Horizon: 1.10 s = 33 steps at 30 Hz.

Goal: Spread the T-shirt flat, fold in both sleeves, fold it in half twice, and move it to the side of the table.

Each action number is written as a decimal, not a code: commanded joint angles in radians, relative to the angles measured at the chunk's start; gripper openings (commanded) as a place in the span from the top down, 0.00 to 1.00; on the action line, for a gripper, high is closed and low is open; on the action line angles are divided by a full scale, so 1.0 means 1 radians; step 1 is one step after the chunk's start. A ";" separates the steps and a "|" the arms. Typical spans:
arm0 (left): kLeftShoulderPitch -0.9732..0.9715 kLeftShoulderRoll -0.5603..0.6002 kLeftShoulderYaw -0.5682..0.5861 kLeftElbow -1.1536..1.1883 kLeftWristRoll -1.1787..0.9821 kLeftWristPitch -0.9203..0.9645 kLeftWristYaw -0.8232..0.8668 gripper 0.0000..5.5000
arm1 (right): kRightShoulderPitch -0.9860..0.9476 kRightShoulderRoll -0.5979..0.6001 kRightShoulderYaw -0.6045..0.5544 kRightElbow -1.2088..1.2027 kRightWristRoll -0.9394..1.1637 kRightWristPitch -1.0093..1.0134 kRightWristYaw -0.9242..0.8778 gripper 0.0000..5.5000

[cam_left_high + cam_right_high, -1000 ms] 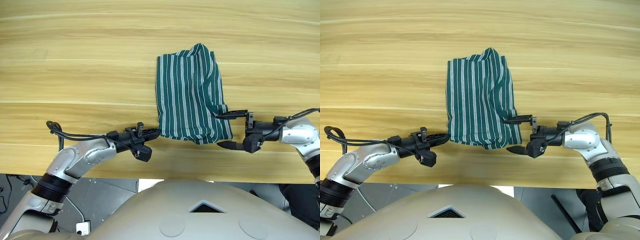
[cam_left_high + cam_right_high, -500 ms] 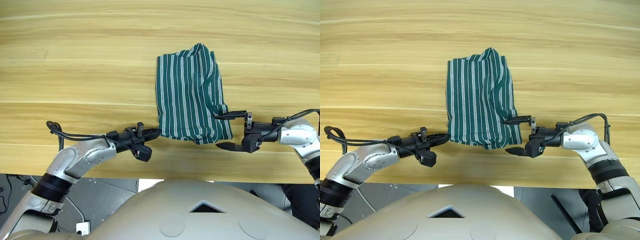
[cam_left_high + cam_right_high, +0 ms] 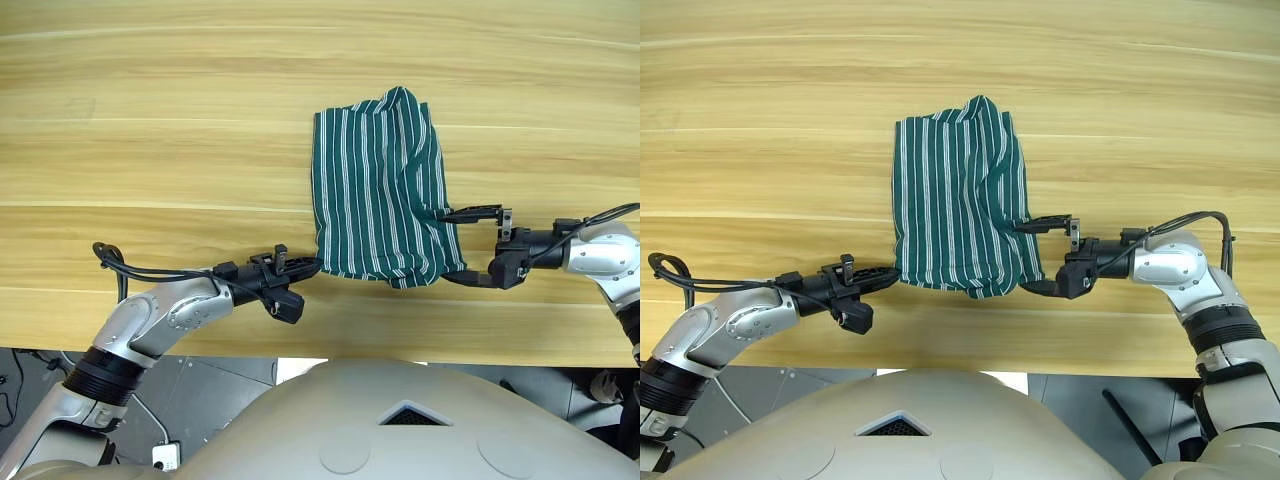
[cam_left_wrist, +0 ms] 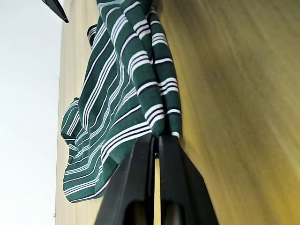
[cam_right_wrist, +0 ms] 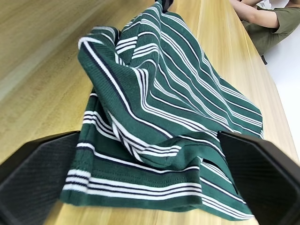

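Left eye view looks down on a wooden table with the green striped T-shirt lying a little right of the middle. The shirt is folded into an upright oblong, with its far edge bunched and uneven and its near edge close to the table's front.

The left gripper lies low over the table at the shirt's near left corner, tips touching the cloth. In the left wrist view its two fingers are pressed together with the striped hem coming out right at their tips, so they are clenched on that corner. From there the shirt runs away along the wood in soft folds.

The right gripper is at the near right corner, pointing in from the right. Its jaws are spread wide: one finger lies over the shirt's right edge, the other beside the near right corner, and the corner sits between them. The right wrist view shows both black fingers far apart with the folded corner lying loose between them, not squeezed.
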 commanded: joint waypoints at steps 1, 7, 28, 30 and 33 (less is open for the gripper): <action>0.050 0.000 -0.040 0.078 0.079 0.043 -0.033 1.00 | 0.005 0.002 0.012 0.036 -0.075 0.024 0.024 0.02; 0.045 -0.002 -0.043 0.082 0.081 0.044 -0.036 1.00 | -0.001 0.028 -0.006 0.041 -0.133 -0.007 -0.031 0.06; 0.046 -0.007 -0.046 0.089 0.093 0.047 -0.030 1.00 | -0.012 0.074 0.016 -0.005 -0.171 -0.029 -0.059 0.74; 0.046 -0.006 -0.046 0.090 0.093 0.047 -0.031 1.00 | -0.006 0.073 0.019 -0.019 -0.170 -0.026 -0.060 0.79; 0.048 -0.007 -0.046 0.089 0.093 0.048 -0.030 1.00 | 0.000 0.070 0.023 -0.029 -0.170 -0.022 -0.062 0.91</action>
